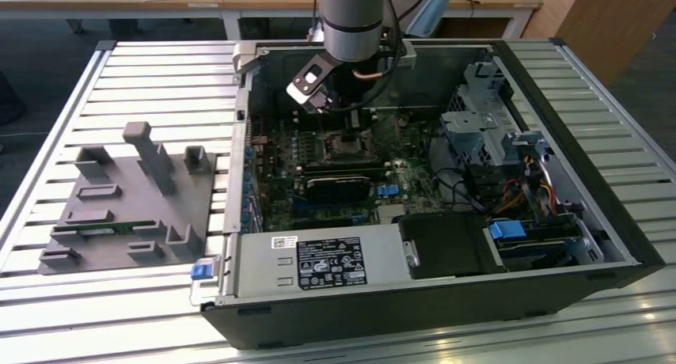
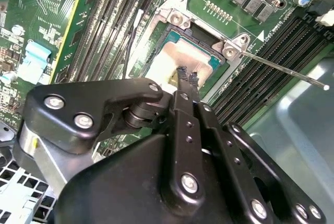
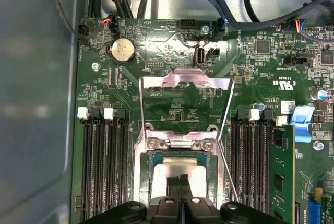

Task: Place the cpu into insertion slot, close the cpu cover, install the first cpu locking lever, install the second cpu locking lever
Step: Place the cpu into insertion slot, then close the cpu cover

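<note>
One step seemingly done; hovering, jaws shut empty, over seated grey square cpu (image 3: 162,179); now needs silvery-framed cpu cover (image 3: 185,80) lowered.

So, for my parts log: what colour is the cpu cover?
Silvery metal; the cpu cover shows best in the first wrist view.

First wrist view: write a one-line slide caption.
Shut gripper above the cpu lying in its socket, with the cpu cover standing open.
</note>
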`<state>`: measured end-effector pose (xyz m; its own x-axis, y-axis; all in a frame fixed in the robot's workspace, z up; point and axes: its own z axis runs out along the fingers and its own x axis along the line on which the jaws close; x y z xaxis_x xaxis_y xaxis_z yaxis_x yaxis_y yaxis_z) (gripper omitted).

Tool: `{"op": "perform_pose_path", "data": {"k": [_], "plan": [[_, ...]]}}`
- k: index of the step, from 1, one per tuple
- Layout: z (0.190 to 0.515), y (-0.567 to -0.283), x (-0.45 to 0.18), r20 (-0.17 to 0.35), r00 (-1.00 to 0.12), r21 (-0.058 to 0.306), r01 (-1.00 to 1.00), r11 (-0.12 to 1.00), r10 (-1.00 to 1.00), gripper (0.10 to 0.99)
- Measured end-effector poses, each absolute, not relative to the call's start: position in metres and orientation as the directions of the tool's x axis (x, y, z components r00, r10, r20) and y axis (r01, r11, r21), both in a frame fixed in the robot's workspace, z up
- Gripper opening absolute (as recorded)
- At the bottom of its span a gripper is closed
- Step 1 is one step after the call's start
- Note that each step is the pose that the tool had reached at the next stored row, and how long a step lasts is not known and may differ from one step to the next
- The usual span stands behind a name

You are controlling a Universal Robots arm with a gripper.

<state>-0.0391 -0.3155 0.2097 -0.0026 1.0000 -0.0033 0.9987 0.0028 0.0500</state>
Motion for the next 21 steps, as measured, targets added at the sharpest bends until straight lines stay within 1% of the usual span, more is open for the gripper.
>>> {"op": "perform_pose_path", "data": {"k": [21], "plan": [[0.2164, -0.3156, -0.0392, -0.003, -0.003, 0.05, 0.999, 0.003, 1.0, 0.106]]}}
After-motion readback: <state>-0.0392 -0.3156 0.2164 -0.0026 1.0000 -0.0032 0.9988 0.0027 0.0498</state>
